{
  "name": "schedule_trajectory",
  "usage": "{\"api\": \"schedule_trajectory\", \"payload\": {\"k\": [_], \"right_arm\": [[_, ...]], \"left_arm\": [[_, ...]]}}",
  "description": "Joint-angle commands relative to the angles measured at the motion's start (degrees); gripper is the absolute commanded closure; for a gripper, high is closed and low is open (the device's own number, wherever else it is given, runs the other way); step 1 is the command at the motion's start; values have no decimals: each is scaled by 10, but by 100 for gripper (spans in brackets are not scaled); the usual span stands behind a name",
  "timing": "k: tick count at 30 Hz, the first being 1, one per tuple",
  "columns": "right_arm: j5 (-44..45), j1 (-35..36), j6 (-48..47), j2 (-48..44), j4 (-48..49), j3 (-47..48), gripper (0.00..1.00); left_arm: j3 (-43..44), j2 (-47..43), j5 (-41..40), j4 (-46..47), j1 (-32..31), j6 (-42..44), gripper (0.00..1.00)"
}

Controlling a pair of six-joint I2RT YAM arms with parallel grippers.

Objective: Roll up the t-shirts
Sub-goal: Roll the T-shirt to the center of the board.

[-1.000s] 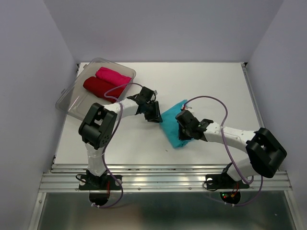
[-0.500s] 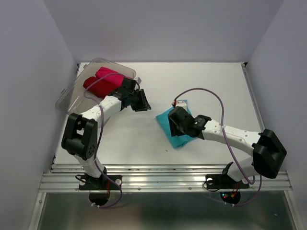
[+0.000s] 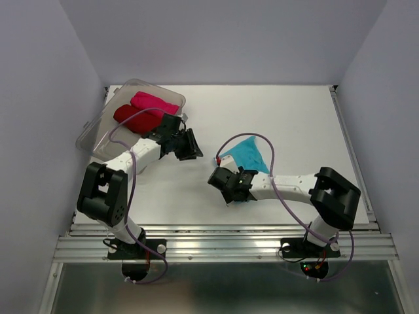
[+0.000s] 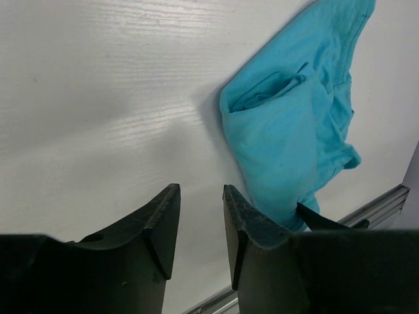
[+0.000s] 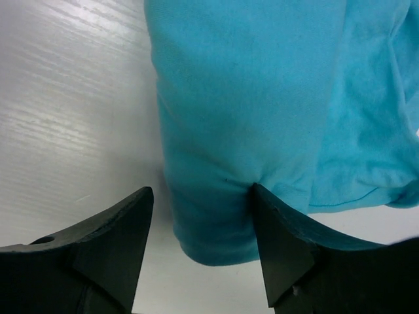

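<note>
Top view: L gripper (image 3: 190,146) is over bare table (image 3: 294,118), near the clear tub (image 3: 91,140) holding the dark red t-shirt (image 3: 133,118) and pink t-shirt (image 3: 154,103). R gripper (image 3: 224,181) is at the near end of the turquoise t-shirt (image 3: 247,156). L wrist: jaws narrowly apart, nothing between them, shirt off to one side. R wrist: jaws wide, straddling the shirt's folded end. One finger (image 5: 278,229) touches the cloth, no clamp.

Jaws of right gripper (image 5: 201,229) spread; turquoise t-shirt (image 5: 262,98) end sits between them (touching one finger, gap to the other), white table (image 5: 72,98) alongside.
</note>
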Motion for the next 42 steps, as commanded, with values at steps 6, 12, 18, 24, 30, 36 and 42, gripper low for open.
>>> {"api": "schedule_trajectory", "payload": {"k": [6,12,18,24,30,36,42], "right_arm": [[77,5,18,56,54,-15,82],[46,5,-36,5,134,-46,99],[7,5,-64,-43,171,-66,99],[-4,5,-64,-67,187,-82,99],[-9,5,-65,-79,189,-86,99],[-13,5,-75,-87,192,-88,99],[-12,5,-82,-79,179,-80,60]], "left_arm": [[-38,-12,49,43,-2,-15,39],[-61,-12,89,84,-16,-14,18],[-76,8,120,132,-39,-33,5],[-90,65,128,194,-59,-61,5],[-100,90,104,247,-74,-102,6],[-77,124,79,253,-95,-122,17],[-69,121,66,240,-96,-139,74]]}}
